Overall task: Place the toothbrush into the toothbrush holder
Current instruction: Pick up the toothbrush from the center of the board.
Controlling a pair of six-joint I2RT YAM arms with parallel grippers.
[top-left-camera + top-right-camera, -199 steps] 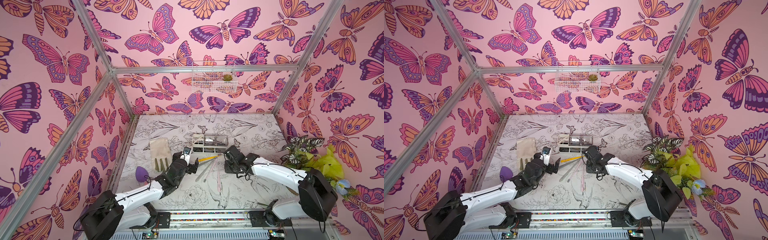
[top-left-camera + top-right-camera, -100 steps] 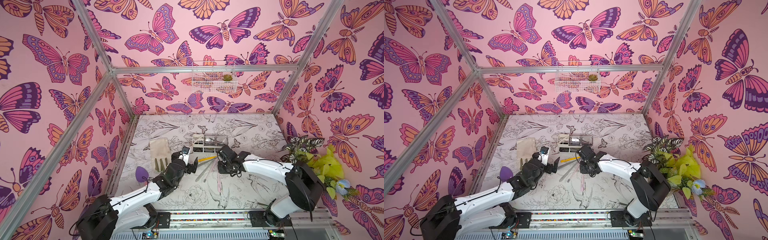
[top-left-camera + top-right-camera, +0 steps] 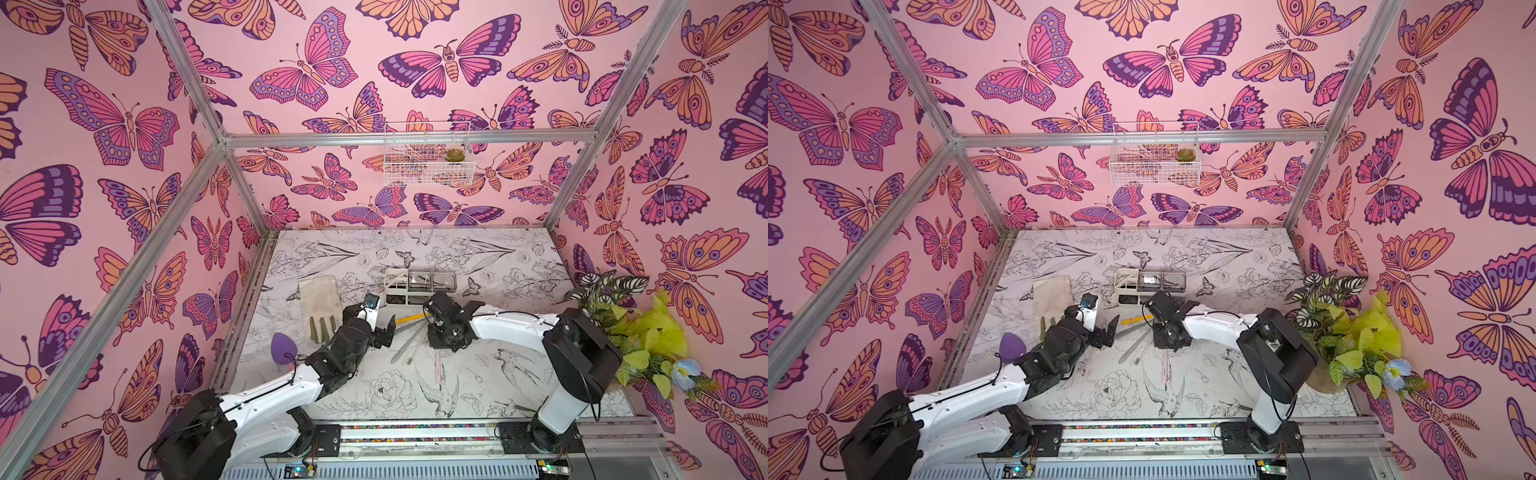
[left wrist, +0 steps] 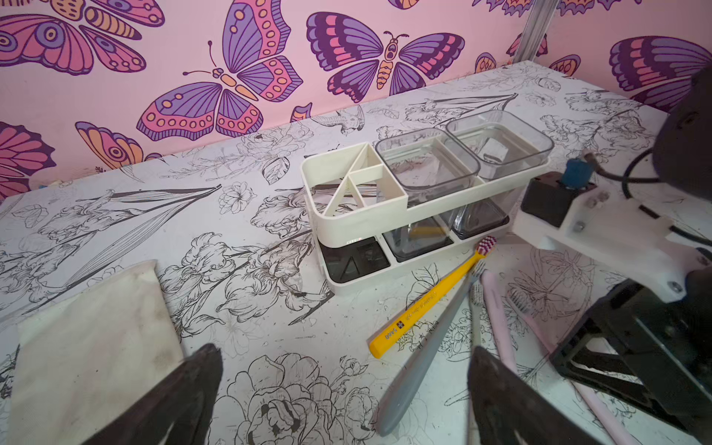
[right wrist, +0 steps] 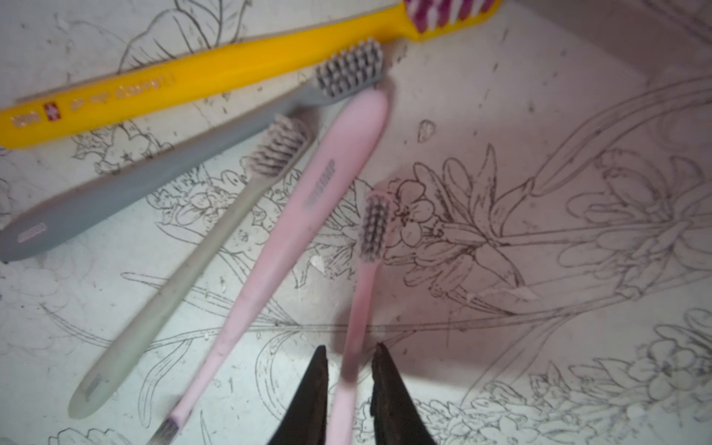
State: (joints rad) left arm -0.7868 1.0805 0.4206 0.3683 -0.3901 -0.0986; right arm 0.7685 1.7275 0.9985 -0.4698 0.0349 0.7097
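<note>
Now, in both top views, the right gripper is seen shifted toward 9 o'clock from where it stood a second ago, so that it is set down over the fan of brushes. The left gripper is left where it was, its jaws wide apart. A grasp is thus judged to be begun, with the lift and the insertion not yet done. The slim pink toothbrush is found on the table at about 6 o'clock of the toothbrush holder, with only its tail shown past the gripper. Its long axis is laid roughly from 12 to 6 o'clock.

From the left wrist, the bristled head is shown pointed toward the holder, near it but apart, while the handle is partly hidden by the right gripper. No brush is seen standing in the divided slot section.

From the right wrist, the right gripper's jaws are seen drawn together on the handle, one at each side, well back from the head. The yellow toothbrush and the others are left lying untouched.
</note>
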